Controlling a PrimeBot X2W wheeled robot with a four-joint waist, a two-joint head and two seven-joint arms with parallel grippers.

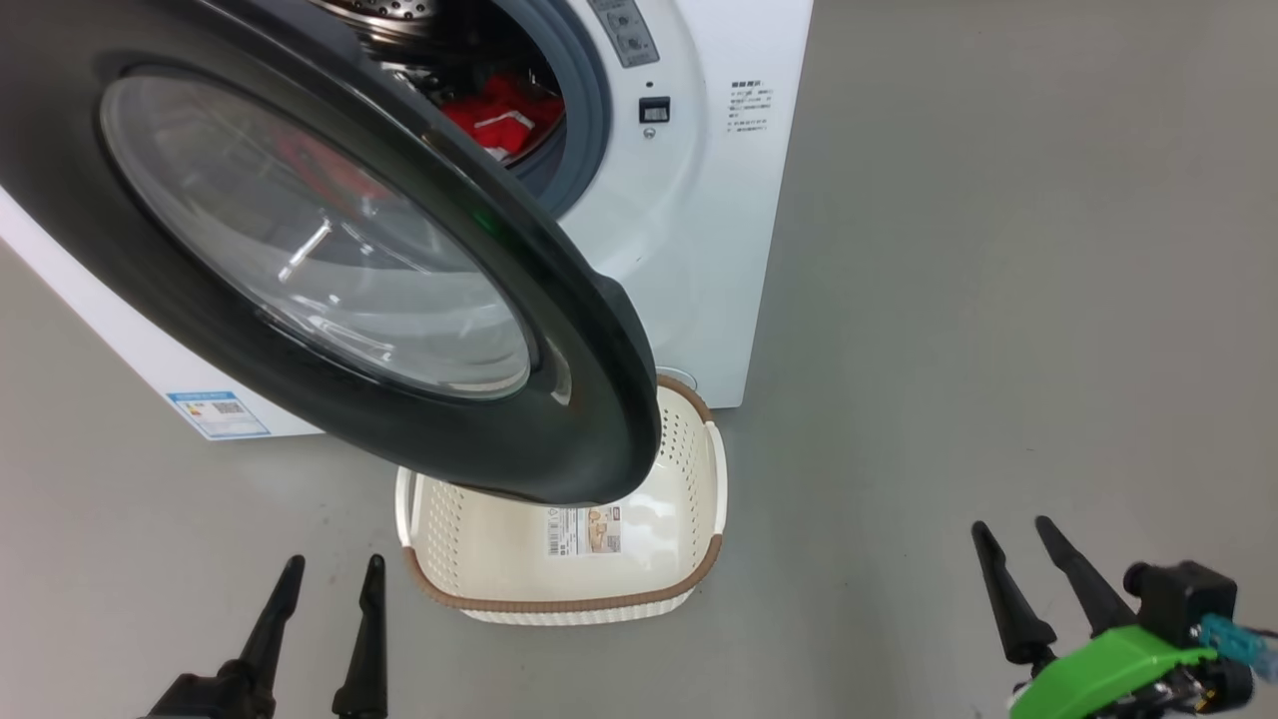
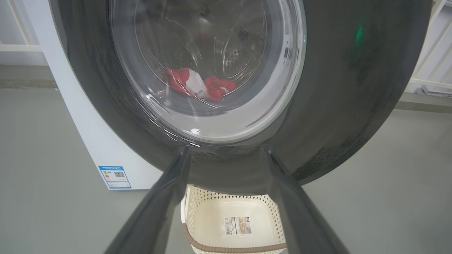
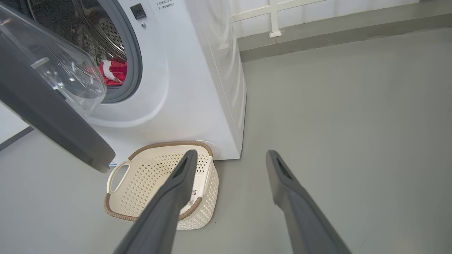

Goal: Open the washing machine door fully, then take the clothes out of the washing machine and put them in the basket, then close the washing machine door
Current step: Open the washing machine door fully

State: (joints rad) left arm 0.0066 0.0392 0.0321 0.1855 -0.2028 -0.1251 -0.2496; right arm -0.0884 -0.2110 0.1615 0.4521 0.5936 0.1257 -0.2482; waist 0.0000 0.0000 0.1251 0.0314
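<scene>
The washing machine door (image 1: 329, 260) with its black rim and glass bowl stands partly open, swung out over the basket (image 1: 469, 589). Behind it the white washing machine (image 1: 699, 200) shows its drum with the red and white clothes (image 1: 499, 115) inside. The clothes (image 2: 199, 84) appear through the door glass (image 2: 208, 67) in the left wrist view, and past the gasket as clothes (image 3: 114, 70) in the right wrist view. The cream basket (image 3: 116, 208) sits on the floor before the washer, holding nothing. My left gripper (image 1: 334, 567) is open, low left of the basket. My right gripper (image 1: 1013, 527) is open, far right.
Grey floor (image 1: 998, 300) spreads wide to the right of the washer. A blue label (image 1: 218, 412) marks the washer's lower front. A white railing and a low ledge (image 3: 317, 31) run behind the machine.
</scene>
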